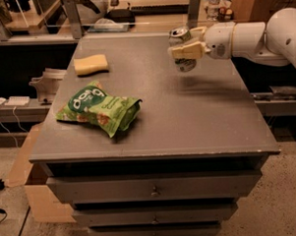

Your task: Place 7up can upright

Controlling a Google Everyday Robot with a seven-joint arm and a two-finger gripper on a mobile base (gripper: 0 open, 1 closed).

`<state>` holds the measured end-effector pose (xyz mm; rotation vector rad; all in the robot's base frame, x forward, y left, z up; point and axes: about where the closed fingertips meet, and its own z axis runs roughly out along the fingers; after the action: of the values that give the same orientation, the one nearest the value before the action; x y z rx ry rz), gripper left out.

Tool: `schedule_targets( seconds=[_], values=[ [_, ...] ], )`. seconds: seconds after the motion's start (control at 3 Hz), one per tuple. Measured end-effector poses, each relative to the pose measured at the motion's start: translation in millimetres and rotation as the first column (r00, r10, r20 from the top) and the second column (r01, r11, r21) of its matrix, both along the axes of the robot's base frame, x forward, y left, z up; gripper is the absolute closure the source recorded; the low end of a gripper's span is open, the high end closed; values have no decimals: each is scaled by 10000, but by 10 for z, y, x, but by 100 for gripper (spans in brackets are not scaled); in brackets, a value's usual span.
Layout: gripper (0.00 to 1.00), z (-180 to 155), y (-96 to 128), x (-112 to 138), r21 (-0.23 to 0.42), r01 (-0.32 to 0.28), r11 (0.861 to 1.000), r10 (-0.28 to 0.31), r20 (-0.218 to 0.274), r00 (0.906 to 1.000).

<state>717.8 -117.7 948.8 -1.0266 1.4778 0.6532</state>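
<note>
The 7up can (180, 36) is a small silvery can with a silver top, held in the air above the far right part of the grey table (187, 118). It stands nearly upright, top up. My gripper (187, 49) comes in from the right on a white arm and is shut on the can, with a cream finger (185, 51) across its front. The can's lower part shows below the finger, clear of the table top.
A green snack bag (99, 109) lies at the table's left middle. A yellow sponge (91, 64) lies at the far left. Drawers (153, 188) run below the front edge. Shelves with clutter stand behind the table. A cardboard box (27, 179) sits on the floor left.
</note>
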Motion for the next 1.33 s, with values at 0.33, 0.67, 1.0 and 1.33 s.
schedule_targets(
  seconds=[0.33, 0.67, 1.0, 1.33],
  values=[
    [100, -124, -73, 11, 412, 395, 9984, -393, -65, 9992],
    [100, -283, -138, 42, 758, 768, 9942, -764, -72, 9970],
    [100, -400, -207, 87, 1107, 1104, 9877, -1114, 27, 9938],
    [100, -479, -266, 137, 1386, 1306, 9817, -1333, 105, 9910]
  ],
)
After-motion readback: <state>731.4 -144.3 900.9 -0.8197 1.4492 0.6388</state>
